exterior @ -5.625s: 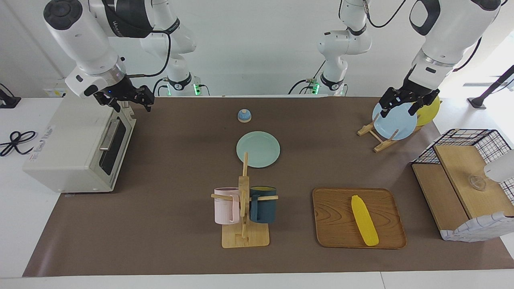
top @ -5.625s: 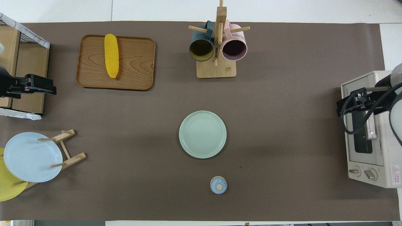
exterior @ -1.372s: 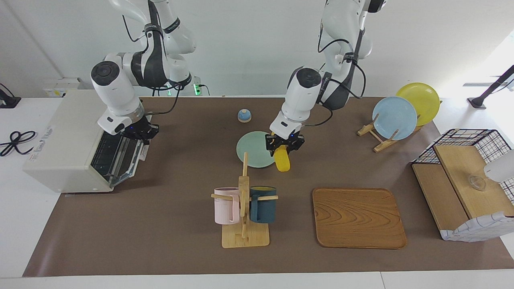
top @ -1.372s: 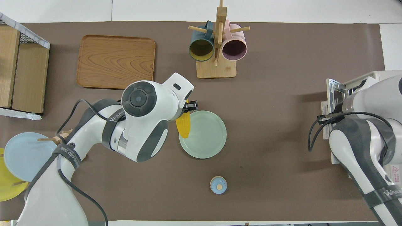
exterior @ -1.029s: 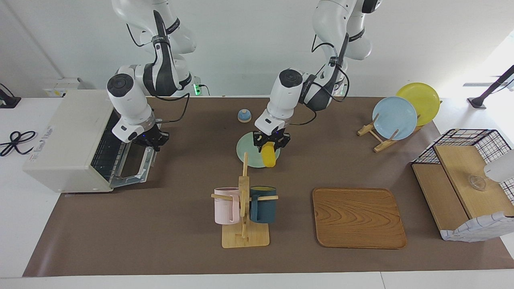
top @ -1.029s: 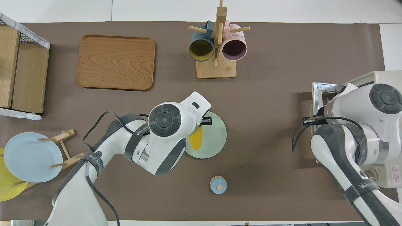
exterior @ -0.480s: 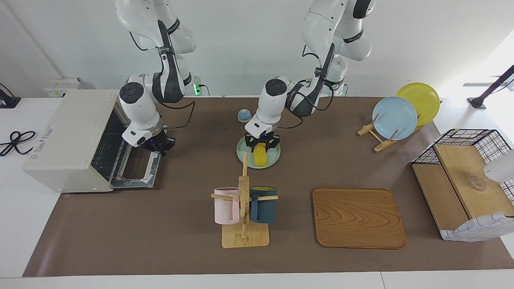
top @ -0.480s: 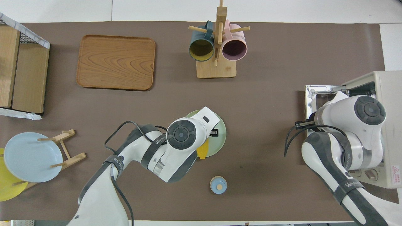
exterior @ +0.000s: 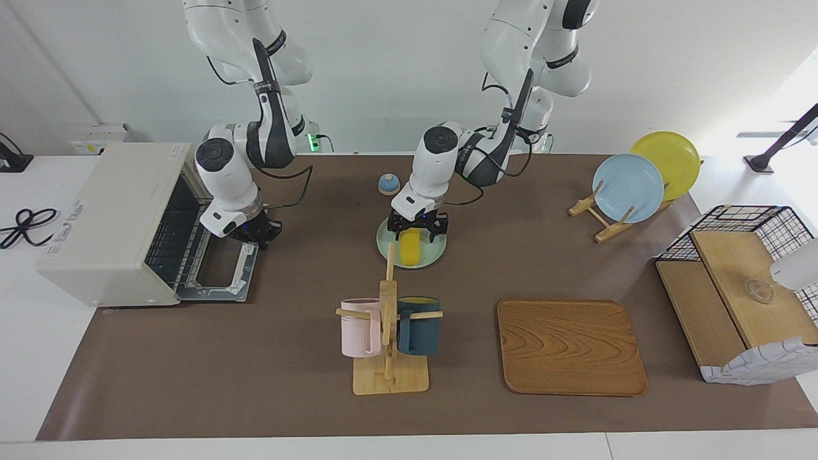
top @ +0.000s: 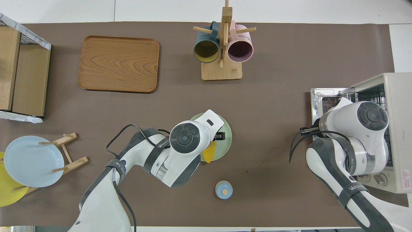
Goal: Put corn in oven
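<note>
The yellow corn (exterior: 412, 250) (top: 209, 154) lies on the pale green plate (exterior: 434, 257) (top: 224, 146) in the middle of the table. My left gripper (exterior: 418, 228) hangs just over the corn's middle, open, its fingers spread to either side of the cob. The off-white oven (exterior: 108, 217) (top: 397, 96) stands at the right arm's end of the table, its door (exterior: 217, 271) (top: 322, 96) dropped flat and the wire rack showing inside. My right gripper (exterior: 254, 235) is shut at the door's outer edge, near its middle.
A wooden mug rack (exterior: 388, 332) with a pink and a dark blue mug stands farther from the robots than the plate. An empty wooden tray (exterior: 571, 345) lies beside it. A small blue bell (exterior: 388, 184), a plate stand (exterior: 629, 188) and a wire-sided shelf (exterior: 735, 287) also stand about.
The left gripper carried the corn from over the plate's edge down onto the plate and opened. The right gripper swung the oven door down flat.
</note>
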Available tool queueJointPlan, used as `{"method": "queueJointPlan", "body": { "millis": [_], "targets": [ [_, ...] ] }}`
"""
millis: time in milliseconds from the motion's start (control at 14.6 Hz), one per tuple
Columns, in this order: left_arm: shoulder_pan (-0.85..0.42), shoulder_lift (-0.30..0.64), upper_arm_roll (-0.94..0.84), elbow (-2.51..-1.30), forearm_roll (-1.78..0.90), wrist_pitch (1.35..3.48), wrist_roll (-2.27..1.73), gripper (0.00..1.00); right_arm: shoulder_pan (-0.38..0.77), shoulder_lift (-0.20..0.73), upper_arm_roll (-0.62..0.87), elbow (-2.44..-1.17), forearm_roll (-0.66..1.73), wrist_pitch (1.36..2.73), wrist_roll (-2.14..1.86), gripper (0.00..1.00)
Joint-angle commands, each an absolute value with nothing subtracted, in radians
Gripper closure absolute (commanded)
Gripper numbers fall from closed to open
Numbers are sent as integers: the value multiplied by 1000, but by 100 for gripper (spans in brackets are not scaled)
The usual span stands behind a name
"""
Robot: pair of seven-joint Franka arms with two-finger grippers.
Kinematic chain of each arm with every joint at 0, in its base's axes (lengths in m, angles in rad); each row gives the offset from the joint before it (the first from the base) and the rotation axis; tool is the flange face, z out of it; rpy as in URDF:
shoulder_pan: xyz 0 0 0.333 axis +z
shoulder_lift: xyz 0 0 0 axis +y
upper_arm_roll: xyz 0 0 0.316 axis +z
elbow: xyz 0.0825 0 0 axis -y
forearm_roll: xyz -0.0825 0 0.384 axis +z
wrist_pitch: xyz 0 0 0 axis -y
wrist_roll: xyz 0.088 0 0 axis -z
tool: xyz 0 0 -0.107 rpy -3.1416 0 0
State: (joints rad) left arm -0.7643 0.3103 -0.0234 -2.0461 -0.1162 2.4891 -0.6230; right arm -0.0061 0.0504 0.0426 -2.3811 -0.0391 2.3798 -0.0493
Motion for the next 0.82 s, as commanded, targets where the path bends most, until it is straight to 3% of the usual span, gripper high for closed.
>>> {"method": "queueJointPlan", "body": {
  "millis": [0,206,274,343,412,480,755],
  "targets": [
    [-746,217,-9,-2068,-126,2406,-604,0,73,63,26,-2344,-45,2344,6,100],
    [-666,115,-11,-2045,-124,2263,-546,0,103,75,26,-2196,-46,2171,41,97],
    [-635,94,-11,-2022,-124,2206,-532,0,106,72,26,-2148,-46,2108,41,85],
    [-602,77,-11,-1981,-124,2144,-528,0,106,58,26,-2116,-46,2050,40,52],
    [-569,68,-9,-1947,-124,2099,-522,0,106,40,26,-2099,-46,2013,35,11],
    [-527,55,-8,-1915,-124,2062,-499,0,106,16,28,-2098,-45,1994,32,0],
    [-309,-1,-8,-1821,-117,1925,-307,0,179,-55,35,-2088,-48,1985,28,0]
  ]
}}
